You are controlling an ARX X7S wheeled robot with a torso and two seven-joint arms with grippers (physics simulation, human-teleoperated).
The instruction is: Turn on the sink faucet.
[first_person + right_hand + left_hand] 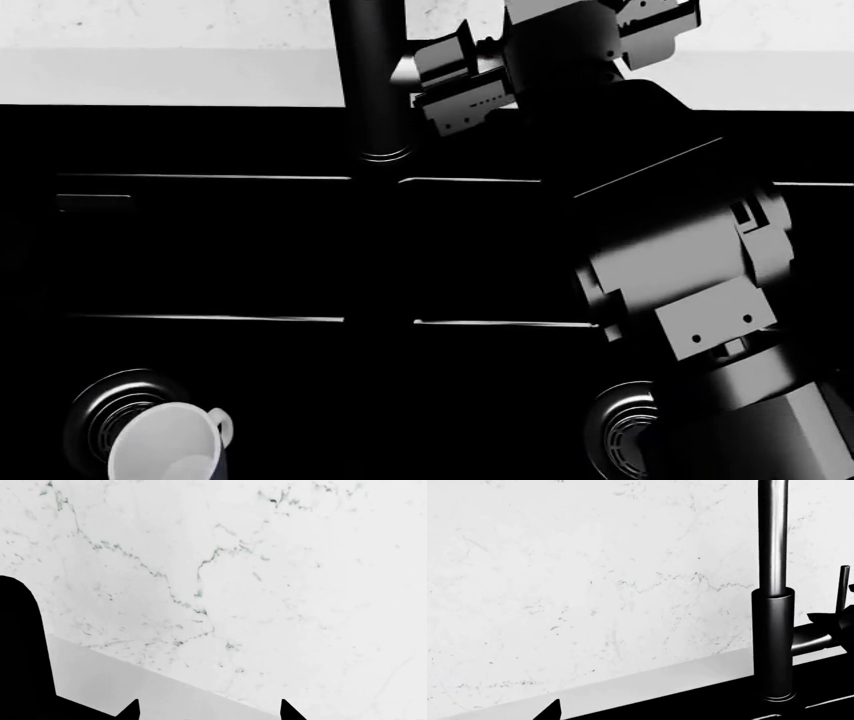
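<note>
The sink faucet [378, 80] stands at the far edge of the sink [214, 250], on the strip between the two black basins, its dark cylindrical body rising out of the top of the head view. In the left wrist view the faucet [773, 630] shows as a wide dark lower sleeve with a thinner, shinier tube going up out of it, and a short side lever [812, 642] sticks out from the sleeve toward a thin upright rod [842, 587].

The right arm reaches across the right basin to the far side, and the right gripper [461, 80] sits just to the right of the faucet body, close against it at the height of the lever. Its fingers look parted in the right wrist view — two dark tips [130, 710] show with pale wall between them and nothing held — though whether a finger touches the lever cannot be told from these pictures. A dark rounded shape [23, 645] fills one edge of that view.

Of the left gripper only one dark fingertip [552, 711] shows, at the edge of its own wrist view, so how far it is open cannot be told.

Behind the sink runs a pale ledge of the bench [160, 75], and above it a white marble wall [594, 580] with grey veins. In the near left basin a white mug [167, 445] stands upright beside a round ribbed drain [114, 405]; the right basin's drain [621, 425] is partly hidden by the arm.
</note>
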